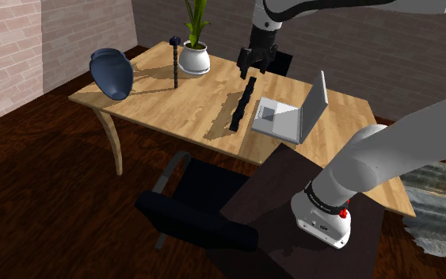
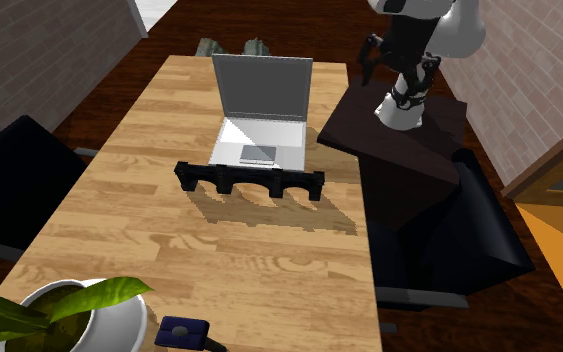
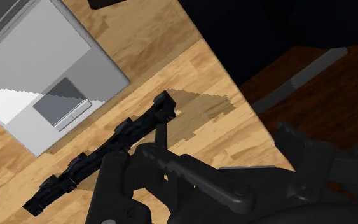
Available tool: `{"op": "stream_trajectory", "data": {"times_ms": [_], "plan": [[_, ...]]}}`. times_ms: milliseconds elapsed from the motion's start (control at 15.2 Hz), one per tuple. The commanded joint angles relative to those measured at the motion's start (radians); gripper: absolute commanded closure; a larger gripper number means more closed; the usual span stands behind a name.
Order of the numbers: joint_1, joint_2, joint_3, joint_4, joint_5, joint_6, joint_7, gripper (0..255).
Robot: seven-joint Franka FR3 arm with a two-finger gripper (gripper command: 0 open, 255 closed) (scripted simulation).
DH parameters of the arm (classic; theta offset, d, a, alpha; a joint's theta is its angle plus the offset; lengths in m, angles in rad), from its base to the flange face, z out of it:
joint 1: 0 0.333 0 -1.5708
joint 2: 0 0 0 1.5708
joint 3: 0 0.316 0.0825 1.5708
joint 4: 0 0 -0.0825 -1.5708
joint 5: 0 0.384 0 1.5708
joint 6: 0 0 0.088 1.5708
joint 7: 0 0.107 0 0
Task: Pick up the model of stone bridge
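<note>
1. Bridge [image 1: 242, 107]: a black model that stands upright on its piers, arches clear, near the middle of the wooden table [image 1: 181, 103].
2. In the second exterior view the bridge [image 2: 250, 180] runs along the front edge of the open grey laptop [image 2: 259, 110], just beside it, and throws a shadow on the table [image 2: 119, 200].
3. Gripper [image 1: 253, 73]: hangs from the arm high above the table's near side, off the bridge's near end, fingers pointing down. From the shoulder view I cannot tell whether it touches the model.
4. Jaws stand apart. In the wrist view the gripper [image 3: 225, 133] has one finger [image 3: 163, 137] with its tip over the end of the bridge [image 3: 130, 127], and the other is well off toward the table's edge. The model is not clasped between them.
5. Laptop [image 3: 50, 83] sits beyond the bridge in the wrist view, touchpad showing. In the shoulder view the laptop [image 1: 292, 115] is to the right of the bridge.
6. Other things on the table: a blue vase [image 1: 112, 73] at the shoulder view's left corner, a thin black post [image 1: 174, 63] beside it, and a white pot [image 1: 194, 57] with a green plant at the far edge.
7. A black chair [image 1: 197, 206] stands at the table's near side, next to the dark stand [image 1: 276, 206].
</note>
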Motion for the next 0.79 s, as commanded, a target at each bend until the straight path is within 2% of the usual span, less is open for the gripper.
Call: {"op": "stream_trajectory", "data": {"times_ms": [0, 726], "plan": [[-0.019, 0.057, -0.009, 0.005, -0.002, 0.057, 0.035, 0], [-0.105, 0.396, -0.072, 0.126, 0.008, 0.299, 0.204, 0]]}}
